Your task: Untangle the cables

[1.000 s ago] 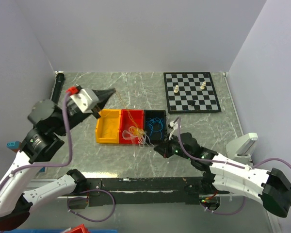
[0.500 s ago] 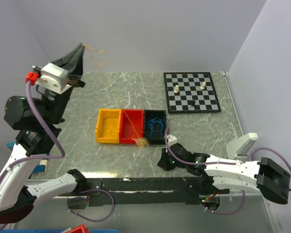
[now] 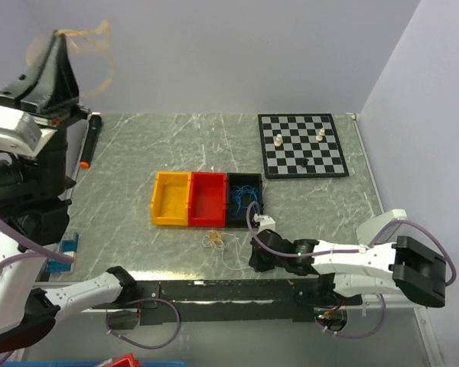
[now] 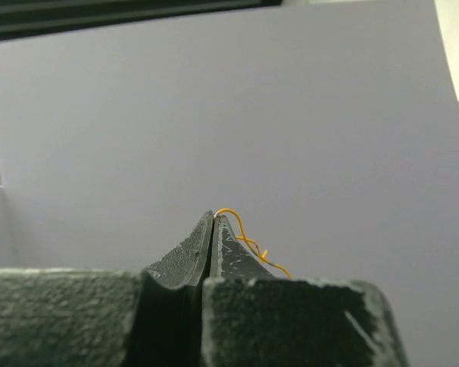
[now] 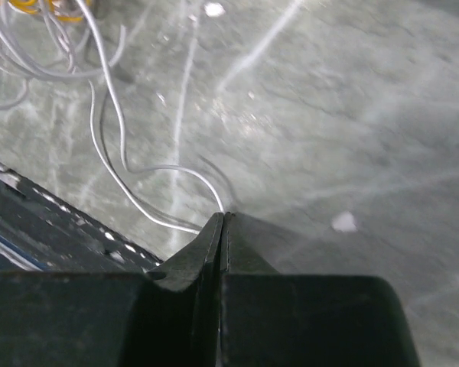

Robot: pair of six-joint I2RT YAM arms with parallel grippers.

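**Overhead view.**
- Left gripper (image 3: 59, 34): held high at the far left, well above the table (image 3: 138, 153). Fingers pressed together on an orange wire (image 3: 98, 29) that curls loose in the air beside them. Height probably meant to carry that strand clear of everything else.
- Right gripper (image 3: 255, 261): low at the near edge of the table, just beside a white wire (image 3: 233, 260). Probably placed there as an anchor, so the strands part instead of travelling together.
- Small clump (image 3: 213, 241) of white and yellow-orange loops: on the bare table in front of the red bin (image 3: 208, 200), which sits between the yellow bin (image 3: 172, 200) and the black bin (image 3: 254, 208).
- Blue wire (image 3: 245, 195): coiled inside the black bin, apart from the others, seemingly sorted by colour.
- Chessboard (image 3: 302, 145) and marker (image 3: 88, 141): well apart from the work.

**Left wrist view.**
- Left gripper (image 4: 214, 218): jaws shut tight, nipping the orange wire (image 4: 241, 237) at the very tips.
- Only a short kinked length visible, against a plain wall.

**Right wrist view.**
- Right gripper (image 5: 222, 218): jaws closed on the end of the white wire (image 5: 122, 153), tips close to the table (image 5: 329, 115).
- Wire runs in a slack curve toward the clump (image 5: 30, 46) at the upper left corner.
- Yellow-orange loops remain among the white ones there, so the sorting looks unfinished.
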